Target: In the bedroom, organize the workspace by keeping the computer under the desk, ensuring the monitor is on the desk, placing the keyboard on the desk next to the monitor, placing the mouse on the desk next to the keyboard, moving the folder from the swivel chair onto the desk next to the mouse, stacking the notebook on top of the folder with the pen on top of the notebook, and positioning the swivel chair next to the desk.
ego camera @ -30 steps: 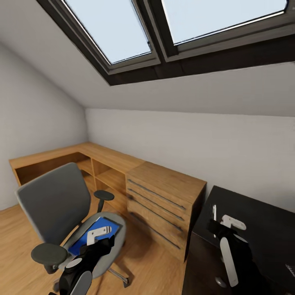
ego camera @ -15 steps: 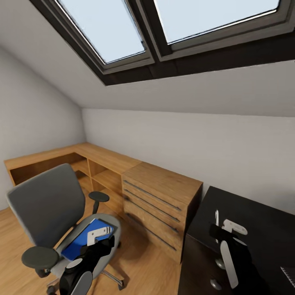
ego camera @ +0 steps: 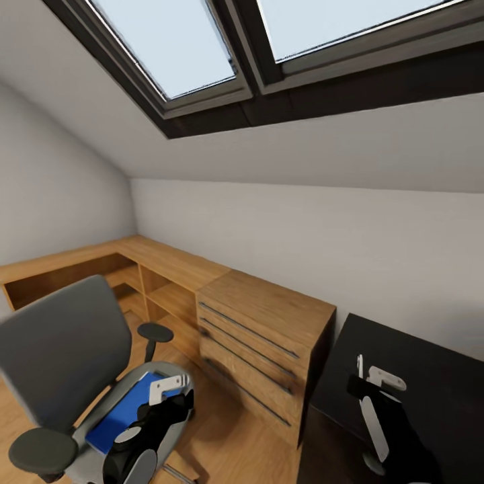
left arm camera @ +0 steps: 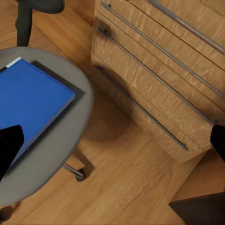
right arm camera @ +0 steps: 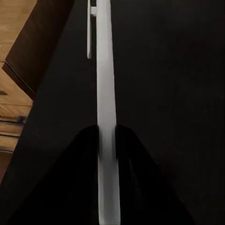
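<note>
Holding a thin white pen (right arm camera: 105,117), right hand (right arm camera: 107,136) over matte black surface (ego camera: 430,376); left hand (left arm camera: 112,140) wide; view panned right since earlier, flat blue folder (ego camera: 124,412) at 7 o'clock.

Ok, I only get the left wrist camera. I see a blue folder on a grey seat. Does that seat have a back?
Observer: Yes. The swivel chair has a tall grey back and black armrests.
Operator: Where's the black desk?
Observer: The desk stands beside the wooden drawer chest, on the side away from the chair.
Operator: Anything on it?
Observer: A thin white pen is held in the right gripper over the desk.
</note>
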Tool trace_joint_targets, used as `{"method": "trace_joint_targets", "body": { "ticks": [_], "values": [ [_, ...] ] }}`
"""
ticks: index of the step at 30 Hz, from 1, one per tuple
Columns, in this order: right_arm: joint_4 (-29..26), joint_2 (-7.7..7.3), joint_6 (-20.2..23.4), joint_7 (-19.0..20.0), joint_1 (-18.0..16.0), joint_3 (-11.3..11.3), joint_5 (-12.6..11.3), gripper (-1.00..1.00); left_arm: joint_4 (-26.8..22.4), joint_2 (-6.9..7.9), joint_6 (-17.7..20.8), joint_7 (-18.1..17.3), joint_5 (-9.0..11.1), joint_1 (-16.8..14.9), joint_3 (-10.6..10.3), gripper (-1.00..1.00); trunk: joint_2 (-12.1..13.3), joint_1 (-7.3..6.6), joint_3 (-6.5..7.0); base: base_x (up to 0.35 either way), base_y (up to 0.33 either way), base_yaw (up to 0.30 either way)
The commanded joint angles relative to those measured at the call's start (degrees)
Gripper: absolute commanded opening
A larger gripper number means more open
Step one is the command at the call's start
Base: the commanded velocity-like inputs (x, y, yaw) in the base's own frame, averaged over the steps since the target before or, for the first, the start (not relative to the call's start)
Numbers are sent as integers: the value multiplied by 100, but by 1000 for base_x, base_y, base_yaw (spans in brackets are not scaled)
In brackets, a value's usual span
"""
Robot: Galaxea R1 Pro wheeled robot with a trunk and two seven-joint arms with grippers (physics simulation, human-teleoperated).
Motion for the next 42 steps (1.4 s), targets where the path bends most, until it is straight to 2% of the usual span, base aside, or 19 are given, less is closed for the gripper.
{"method": "trace_joint_targets", "body": {
  "ticks": [1, 4, 7, 10, 13, 16, 25, 32, 42],
  "values": [
    [3, 2, -5, -17, -9, -7, -74, -100, -8, 6, 5, 59, 53, -7, -17, 100, -5, 3, -8, 293, -1, 0],
    [217, -32, -188, -16, -68, -7, -66, -100, -8, 6, 5, 59, 53, -7, -44, 100, -5, 3, -8, 260, -1, 0],
    [1267, -208, -670, -9, -534, -7, -63, -100, -9, 6, 5, 48, 53, -7, -88, 100, -5, 3, -8, 61, 0, 0],
    [1957, -326, -1030, -7, -826, -6, -64, -100, -22, 0, 5, 45, 53, -7, -93, 100, -5, 3, -8, 17, 0, 0],
    [2441, -382, -1293, -7, -1038, -2, -63, -100, -40, -3, 5, 47, 53, -7, -91, 100, -5, 3, -8, 5, 0, 0],
    [2683, -406, -1426, -7, -1155, 1, -63, -100, -50, -10, 5, 51, 53, -7, -90, 100, -5, 3, -8, 1, 0, 0],
    [2738, -398, -1371, -28, -1185, 1, -73, -100, -52, -11, 5, 52, 53, -7, -90, 100, -5, 3, -8, 0, 0, 0],
    [2733, -394, -973, -147, -1188, 2, -112, -100, -52, -11, 5, 52, 53, -7, -90, 100, -5, 3, -8, 0, 0, 0],
    [2732, -394, -943, -231, -1188, 2, -124, -100, -52, -11, 5, 52, 54, -7, -90, 100, -5, 3, -8, 0, 0, 0]
  ]
}}
